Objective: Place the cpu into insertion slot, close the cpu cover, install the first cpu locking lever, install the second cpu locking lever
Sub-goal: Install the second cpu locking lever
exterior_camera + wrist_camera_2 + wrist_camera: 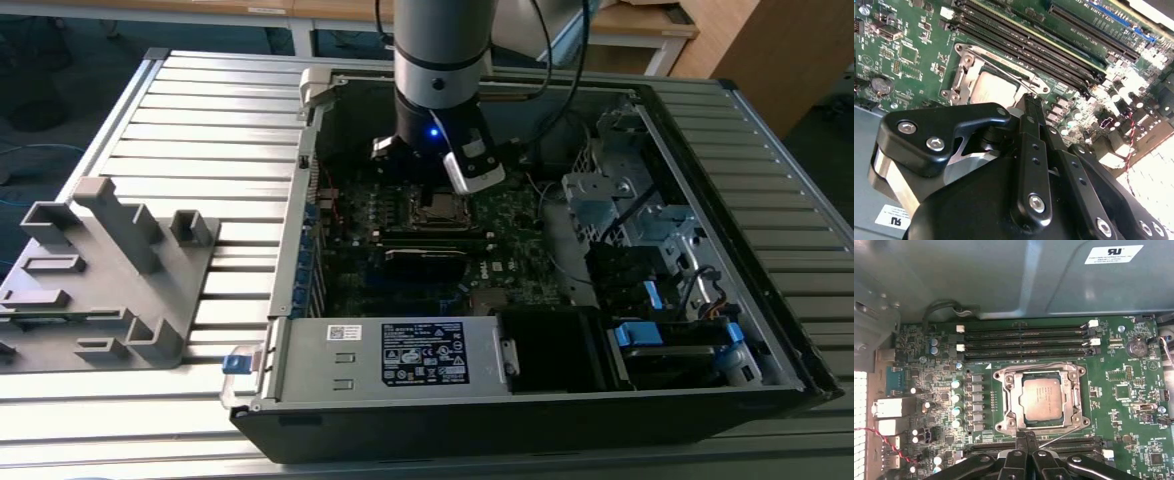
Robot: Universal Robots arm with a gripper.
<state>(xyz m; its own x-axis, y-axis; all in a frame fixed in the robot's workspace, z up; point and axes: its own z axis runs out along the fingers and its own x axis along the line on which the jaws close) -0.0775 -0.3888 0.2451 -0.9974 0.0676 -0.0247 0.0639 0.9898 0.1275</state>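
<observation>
The cpu lies flat in the insertion slot on the green board, its dull metal top showing. The silver cpu cover is down around it, framing the chip. One thin wire lever lies along the slot's side next to the memory slots. A second thin lever juts out slantwise at the opposite side. My gripper is shut with its fingertips together right beside that lever and the slot's edge. In the second wrist view the gripper stands over the edge of the cpu. The arm reaches down into the open case above the slot.
Long black memory slots run on both sides of the socket. The case walls enclose the board, with a power supply at the front and drive bays at the exterior view's right. A grey fixture sits outside, at the exterior view's left.
</observation>
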